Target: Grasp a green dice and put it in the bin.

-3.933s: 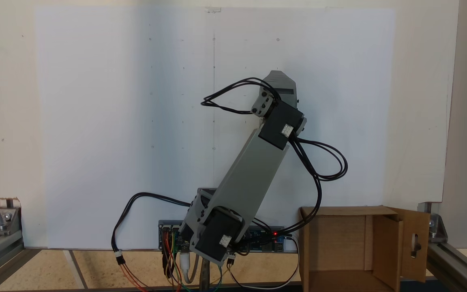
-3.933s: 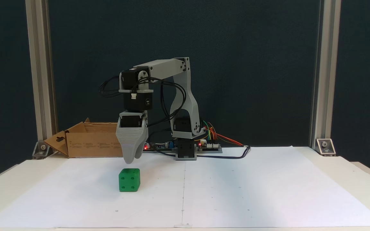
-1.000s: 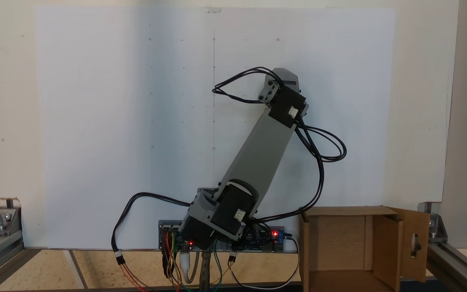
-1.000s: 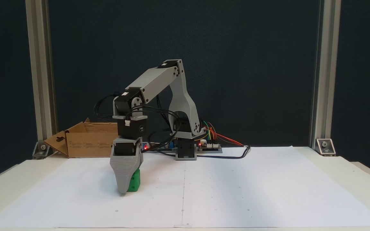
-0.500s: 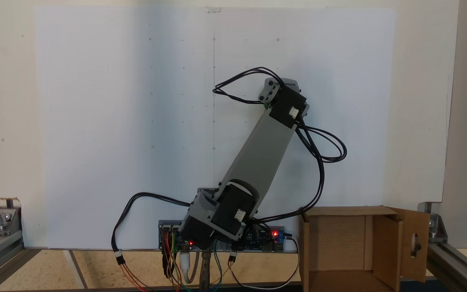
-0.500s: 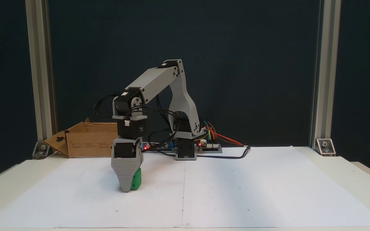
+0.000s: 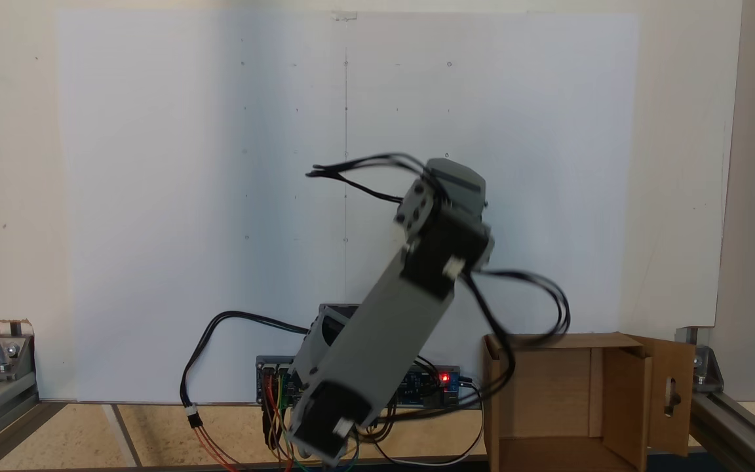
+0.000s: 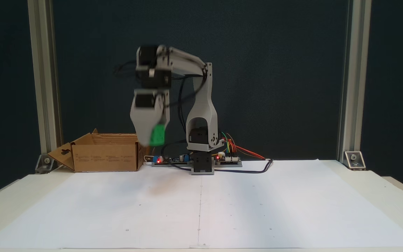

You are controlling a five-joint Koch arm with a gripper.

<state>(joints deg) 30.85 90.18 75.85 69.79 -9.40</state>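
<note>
Green dice sits clamped in the jaws, well above the surface; carrying is under way. Next, swing over the bin, just beside and below; then release.

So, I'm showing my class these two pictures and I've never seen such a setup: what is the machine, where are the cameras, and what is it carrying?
It is a small grey robot arm bolted to a table covered in white paper. One camera looks down from above, the other faces the table from the front. In the front picture its tool hangs in the air, blurred by motion, gripping a green dice. A cardboard bin with open flaps stands beside the arm's base.
</note>
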